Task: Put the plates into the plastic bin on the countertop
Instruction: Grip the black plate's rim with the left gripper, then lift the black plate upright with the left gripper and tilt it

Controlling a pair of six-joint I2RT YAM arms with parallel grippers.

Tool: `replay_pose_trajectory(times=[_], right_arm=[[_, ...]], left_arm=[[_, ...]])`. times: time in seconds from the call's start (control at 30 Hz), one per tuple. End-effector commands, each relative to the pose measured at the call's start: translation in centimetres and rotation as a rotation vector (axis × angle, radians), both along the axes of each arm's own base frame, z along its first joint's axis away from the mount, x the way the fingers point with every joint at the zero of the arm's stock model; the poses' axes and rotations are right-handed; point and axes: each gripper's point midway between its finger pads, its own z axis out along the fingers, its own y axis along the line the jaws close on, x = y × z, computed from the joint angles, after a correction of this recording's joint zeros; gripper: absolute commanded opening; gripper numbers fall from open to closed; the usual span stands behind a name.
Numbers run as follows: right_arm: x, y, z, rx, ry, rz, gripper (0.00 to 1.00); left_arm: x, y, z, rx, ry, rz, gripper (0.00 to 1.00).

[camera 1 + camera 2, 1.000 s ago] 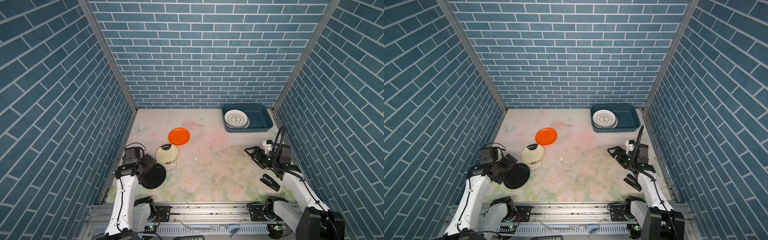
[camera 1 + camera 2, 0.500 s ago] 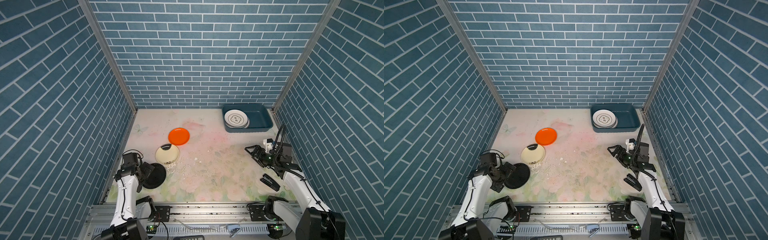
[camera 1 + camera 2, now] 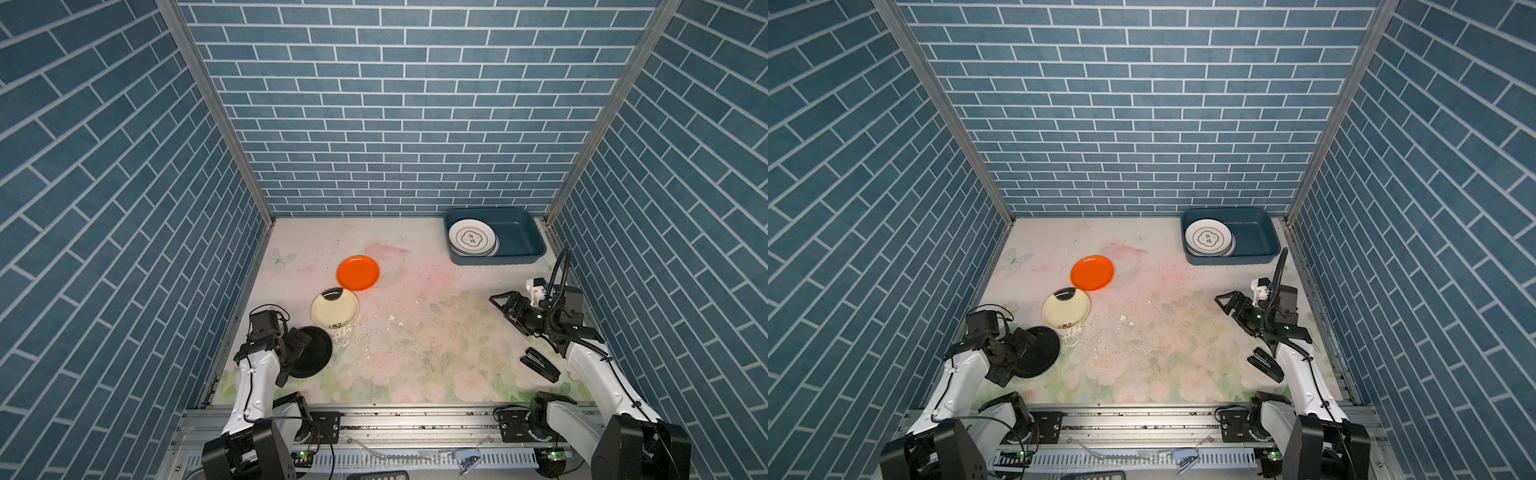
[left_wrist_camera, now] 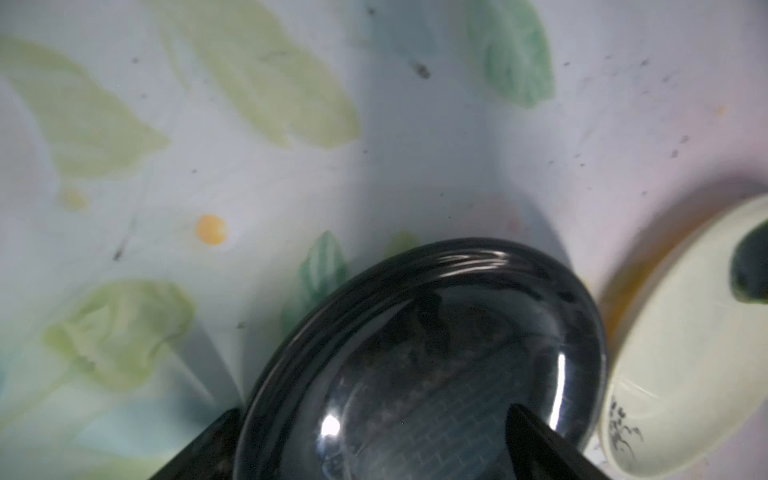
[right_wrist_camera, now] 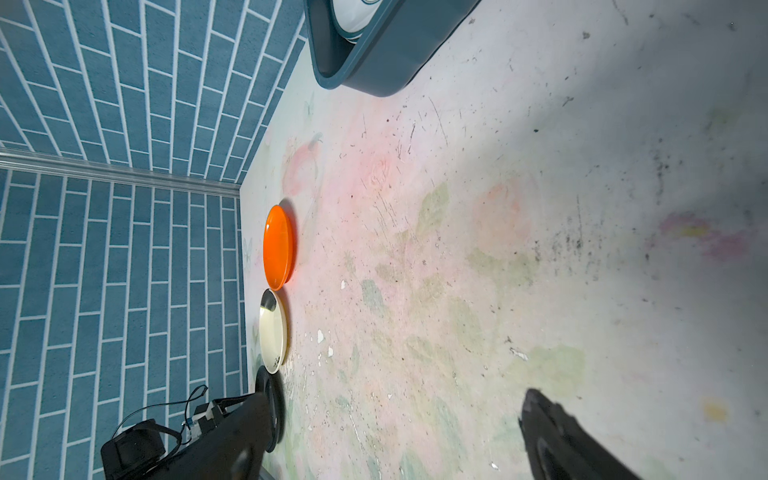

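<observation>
Blue brick-patterned walls close in the flowered bench (image 3: 415, 340) on three sides. Near its near-left corner the left gripper (image 3: 296, 356) sits low, jaws spread wide and holding nothing. In the left wrist view one finger reaches over the hollow of the black plate (image 4: 436, 353) and the other lies outside it, so the rim stands between them. Whether either finger touches it cannot be told.

Just beyond, toward the far edge, lies the cream plate (image 3: 335, 308), close against the black one. The orange plate (image 3: 358, 273) sits edge to edge with the cream plate. The right gripper (image 3: 500, 305) hovers near the right edge, equally wide and empty, between the stapler (image 3: 540, 365) and the bin (image 3: 519, 259). The bin stands in the far right corner, with white plates (image 3: 471, 237) stacked in its left half.

The likeliest trouble is the pinch itself. The black plate is glossy and lies flat, so a closing finger may shove it instead of catching the rim, driving it into the cream plate. A grip on the rim alone would probably let the plate sag or slip on the long carry to the far right corner. A drop onto the stack could chip the plates.
</observation>
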Motion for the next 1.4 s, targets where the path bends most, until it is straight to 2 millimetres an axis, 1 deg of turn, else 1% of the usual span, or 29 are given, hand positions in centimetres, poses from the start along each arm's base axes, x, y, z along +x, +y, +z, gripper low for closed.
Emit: replay_pose_trajectory(times=[0.0, 0.17, 0.27, 0.33, 0.4, 0.47, 0.63, 0.7, 0.83, 1.0, 1.13, 1.2, 1.23, 1.27, 1.37], right_arm=[[0.7, -0.3, 0.9, -0.032, -0.032, 0.008, 0.95], [0.7, -0.4, 0.6, -0.028, -0.019, 0.001, 0.94], [0.8, -0.4, 0.7, -0.024, -0.019, -0.002, 0.94], [0.9, -0.3, 0.7, -0.017, -0.019, -0.002, 0.94], [0.9, -0.4, 0.6, -0.013, -0.017, -0.008, 0.95], [0.9, -0.3, 0.6, -0.008, -0.015, -0.006, 0.94], [0.8, -0.4, 0.4, -0.007, -0.006, -0.011, 0.94], [0.8, -0.4, 0.5, -0.007, -0.008, -0.01, 0.94], [0.8, -0.4, 0.5, -0.003, -0.006, -0.009, 0.94], [0.7, -0.3, 0.4, 0.0, -0.005, -0.008, 0.94], [0.6, -0.1, 0.7, 0.012, -0.017, 0.006, 0.94], [0.5, 0.2, 1.1, 0.028, -0.028, 0.022, 0.94], [0.5, 0.4, 1.2, 0.034, -0.032, 0.028, 0.94], [0.4, 0.6, 1.4, 0.045, -0.037, 0.039, 0.94], [0.4, 1.2, 1.9, 0.088, -0.05, 0.064, 0.94]], left_arm=[[0.2, -1.8, -1.9, -0.087, -0.046, -0.052, 0.97], [0.3, -2.7, -2.6, -0.119, -0.078, -0.083, 0.91], [0.4, -2.8, -2.6, -0.12, -0.09, -0.1, 0.87], [0.4, -2.8, -2.7, -0.122, -0.091, -0.1, 0.86], [0.5, -2.9, -2.7, -0.125, -0.096, -0.103, 0.82], [0.4, -2.9, -2.7, -0.122, -0.093, -0.103, 0.75], [-0.4, -2.3, -3.4, -0.092, -0.054, -0.081, 0.73], [-0.3, -2.4, -3.5, -0.097, -0.06, -0.083, 0.67], [-0.3, -2.7, -3.6, -0.109, -0.071, -0.083, 0.42], [-0.6, -2.8, -3.9, -0.116, -0.061, -0.07, 0.33], [-0.6, -2.8, -3.9, -0.119, -0.055, -0.072, 0.15], [-0.6, -2.8, -3.9, -0.118, -0.056, -0.072, 0.11], [-0.6, -2.8, -3.9, -0.118, -0.057, -0.074, 0.08], [-0.6, -2.8, -4.0, -0.118, -0.056, -0.075, 0.06], [-0.6, -2.8, -4.0, -0.119, -0.052, -0.076, 0.05]])
